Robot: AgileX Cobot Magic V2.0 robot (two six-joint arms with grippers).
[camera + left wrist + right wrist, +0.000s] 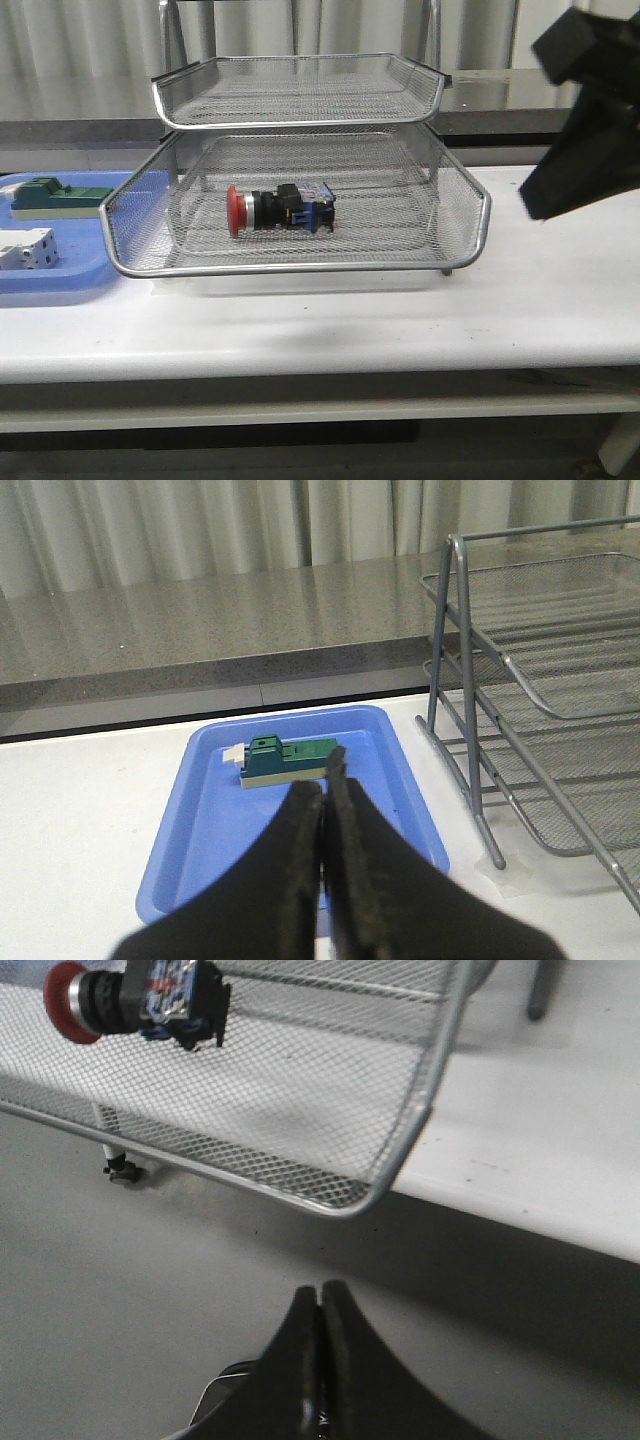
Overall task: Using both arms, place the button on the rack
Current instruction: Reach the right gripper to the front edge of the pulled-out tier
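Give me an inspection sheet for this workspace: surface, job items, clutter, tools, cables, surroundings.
Surface: white table, a few small dark specks.
Job's things: button lies on its side in the lower tier of the rack, red head toward the blue tray.
Clutter: blue tray beside the rack holds a green block and two white components.
Tools: left tool shut, empty, above the tray; right tool shut, empty, outside the rack.
Cables: nothing seen.
Surroundings: grey counter, pale curtain behind.

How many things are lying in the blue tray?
3 show. A green block lies at the back of the blue tray with a small white piece beside it, and a white boxy part lies nearer the front. The picture's edge cuts the tray off, so more may be hidden.
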